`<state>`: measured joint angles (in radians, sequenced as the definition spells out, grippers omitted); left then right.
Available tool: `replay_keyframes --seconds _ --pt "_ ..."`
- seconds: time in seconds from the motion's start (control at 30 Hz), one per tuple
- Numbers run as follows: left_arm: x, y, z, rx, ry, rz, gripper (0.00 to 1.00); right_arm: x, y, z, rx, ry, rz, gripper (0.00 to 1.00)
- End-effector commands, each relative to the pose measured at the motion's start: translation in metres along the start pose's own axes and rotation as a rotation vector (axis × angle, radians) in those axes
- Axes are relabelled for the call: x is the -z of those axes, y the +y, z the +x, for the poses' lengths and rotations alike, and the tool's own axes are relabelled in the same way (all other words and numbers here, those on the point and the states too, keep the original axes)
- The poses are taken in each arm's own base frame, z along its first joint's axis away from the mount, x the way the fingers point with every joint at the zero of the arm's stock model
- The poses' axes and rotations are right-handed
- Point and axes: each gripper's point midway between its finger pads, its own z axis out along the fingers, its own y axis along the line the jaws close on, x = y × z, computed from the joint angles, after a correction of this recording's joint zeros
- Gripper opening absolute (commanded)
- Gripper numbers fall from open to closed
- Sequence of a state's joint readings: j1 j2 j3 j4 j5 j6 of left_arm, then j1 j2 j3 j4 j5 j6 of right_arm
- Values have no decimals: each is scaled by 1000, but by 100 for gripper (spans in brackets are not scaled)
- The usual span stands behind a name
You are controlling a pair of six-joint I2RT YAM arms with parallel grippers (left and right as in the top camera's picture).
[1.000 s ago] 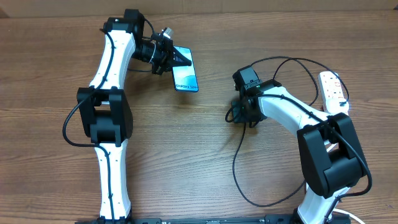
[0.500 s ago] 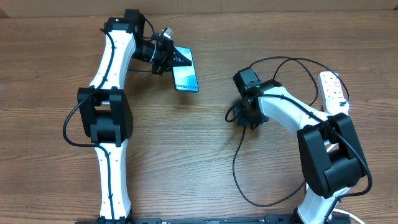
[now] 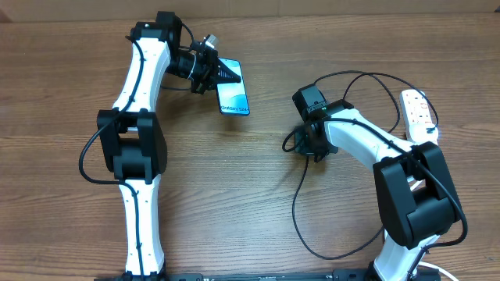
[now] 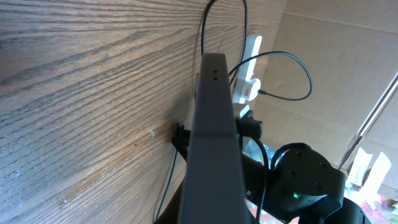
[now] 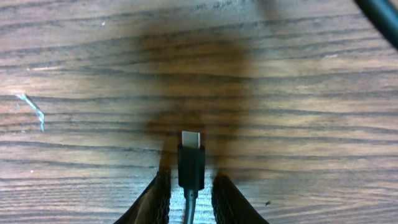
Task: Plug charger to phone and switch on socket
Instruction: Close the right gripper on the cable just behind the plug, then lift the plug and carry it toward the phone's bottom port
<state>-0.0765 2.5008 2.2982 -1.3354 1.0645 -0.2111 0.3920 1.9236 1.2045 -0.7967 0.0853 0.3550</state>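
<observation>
A wood-grain table (image 3: 234, 195) stands before a plain cardboard wall (image 4: 348, 62).

Brown wood-grain desk (image 3: 234, 195) fills pretty much everything, with a few pale scuffs on it. Plain cardboard wall (image 4: 336, 56) along the far edge. Light's soft and even.

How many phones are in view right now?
1. The phone is toward the far edge of the table, left of centre, one end gripped by the left tool; the left wrist view shows it edge-on. No other shows.
</observation>
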Motion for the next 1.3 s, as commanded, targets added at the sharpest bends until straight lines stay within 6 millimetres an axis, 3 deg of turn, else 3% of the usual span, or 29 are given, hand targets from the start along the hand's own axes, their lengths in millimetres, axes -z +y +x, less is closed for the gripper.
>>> replay_keyframes --seconds 0.0,0.4,0.63,0.77,1.0,1.27 --pt "8 -18 1 -16 -14 31 4 -7 -5 0 -12 -3 32 23" --pt "8 -18 1 -15 -14 31 4 -7 -6 1 -12 0 33 4" --pt "8 -18 1 -15 -13 32 4 -6 -4 -2 -13 -12 24 4" --pt "8 -18 1 -16 -14 32 4 7 5 -11 -5 -42 -24 4" --pt "9 -24 2 -58 -8 67 4 45 40 -9 83 -38 -290 4" --pt "14 -55 8 -238 5 251 4 106 88 7 259 24 -895 4"
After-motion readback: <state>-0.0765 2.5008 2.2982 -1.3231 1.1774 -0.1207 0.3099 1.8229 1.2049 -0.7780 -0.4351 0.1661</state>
